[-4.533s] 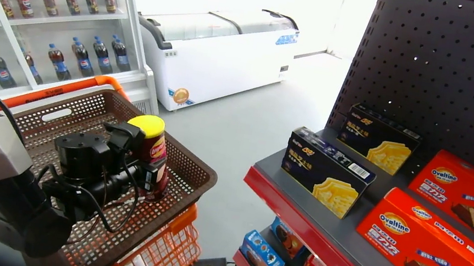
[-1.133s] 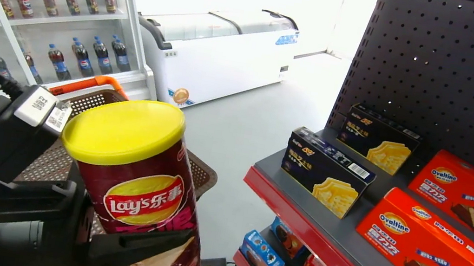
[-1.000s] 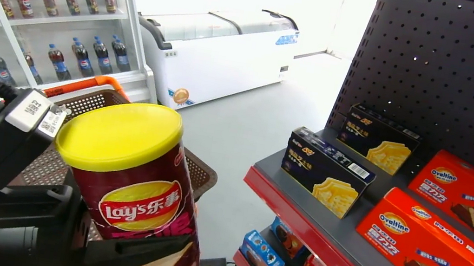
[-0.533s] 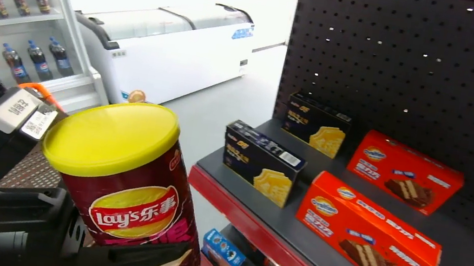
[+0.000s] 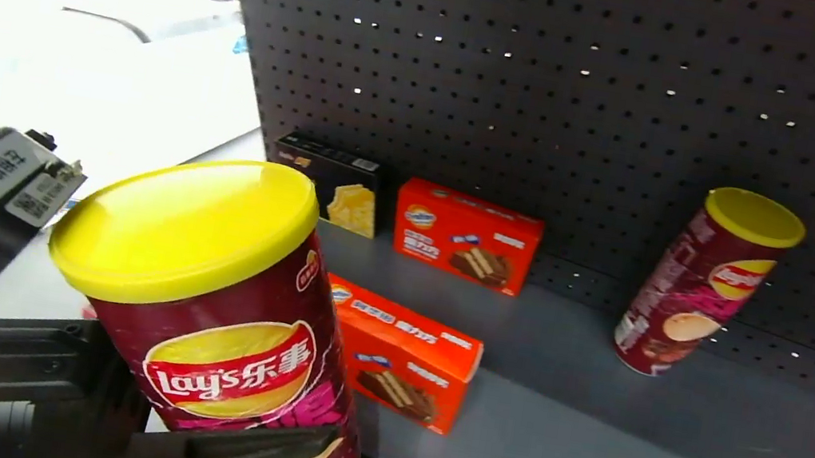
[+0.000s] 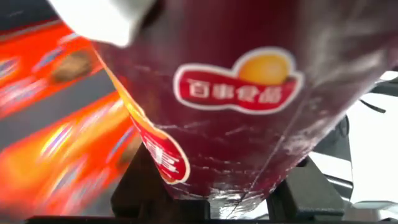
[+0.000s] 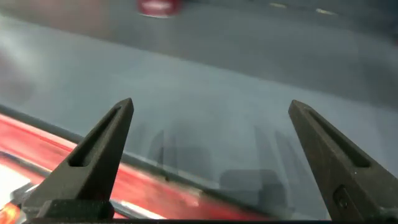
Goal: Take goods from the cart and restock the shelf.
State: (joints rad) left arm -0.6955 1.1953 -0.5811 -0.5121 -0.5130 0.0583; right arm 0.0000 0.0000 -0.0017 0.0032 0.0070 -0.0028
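A dark red chips can (image 5: 225,315) with a yellow lid stands upright close in at the lower left of the head view, in front of the shelf's left end. My left gripper (image 5: 208,425) is shut on its lower body; one black finger (image 5: 262,442) crosses the can's front. The left wrist view looks at the can's side (image 6: 236,112) from close up. My right gripper (image 7: 211,130) is open, with nothing between its fingers, just above the grey shelf board (image 7: 249,81) near its red front edge (image 7: 155,180).
On the grey shelf (image 5: 584,449) a second chips can (image 5: 706,286) stands at the right by the black pegboard (image 5: 559,82). Two orange wafer boxes (image 5: 395,365) (image 5: 467,234) and a dark biscuit box (image 5: 334,182) sit at the left. Bare shelf lies between them.
The head view has swung right onto the shelf, so the cart and drinks fridge have left the picture. The can stays held in my left gripper. The second can has come into view.
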